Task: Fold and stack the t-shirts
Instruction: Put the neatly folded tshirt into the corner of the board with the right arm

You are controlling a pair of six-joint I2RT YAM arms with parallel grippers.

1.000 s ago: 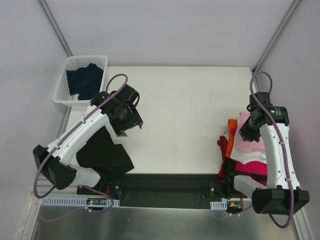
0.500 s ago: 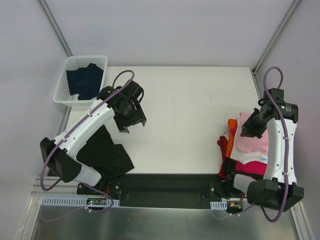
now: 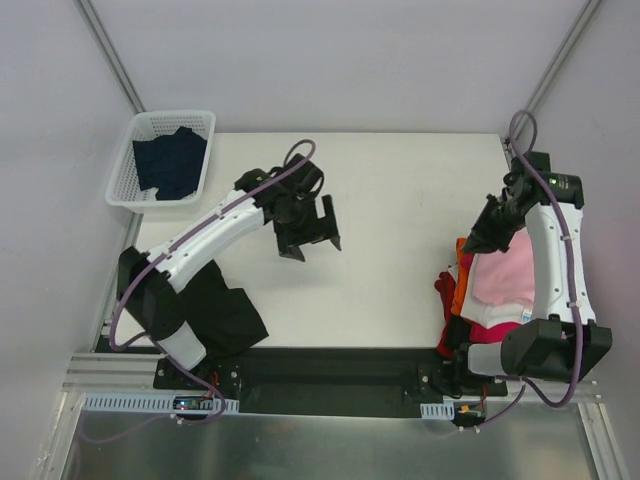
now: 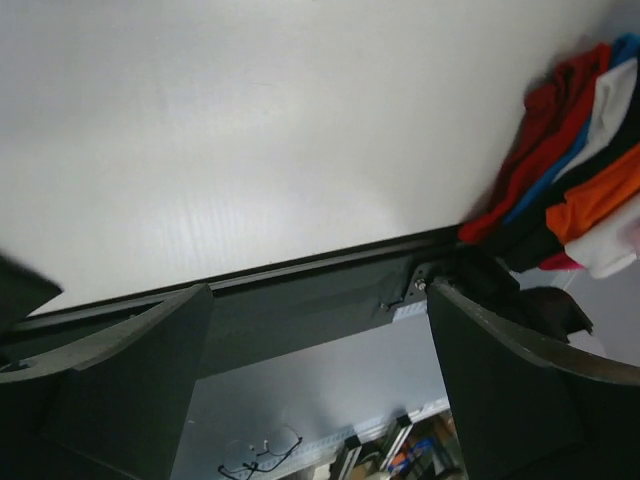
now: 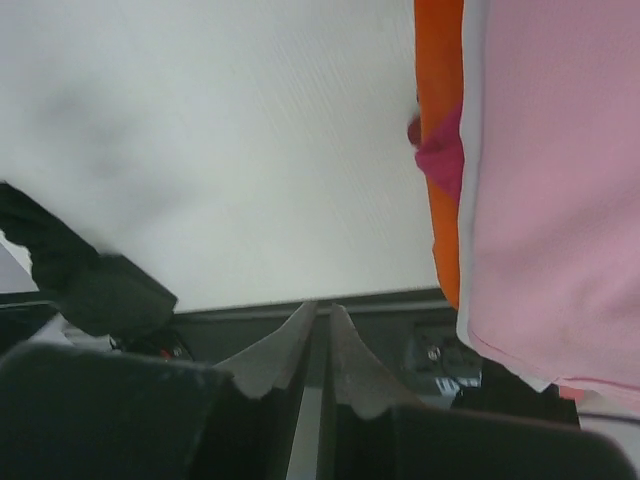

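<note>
Tees sit in three places on my screens. At 4 o'clock on the bench lies a pile with the pink tee on top. The orange tee and red tee poke out along its 9 o'clock side, and the magenta tee shows at its 6 o'clock end. The black tee lies rumpled at 8 o'clock, partly under the left arm, and the navy tee is in the white basket off the 10 o'clock corner. My left claw is over the middle of the bench, its fingers spread wide with only bare bench between them. My right claw is at the pile's 11 o'clock corner. On the wrist camera its fingers are barely parted, a thin slit between them, pinching nothing, with the pink and orange edges just beside them at 3 o'clock. Whether those tips touch the cloth I cannot tell.
</note>
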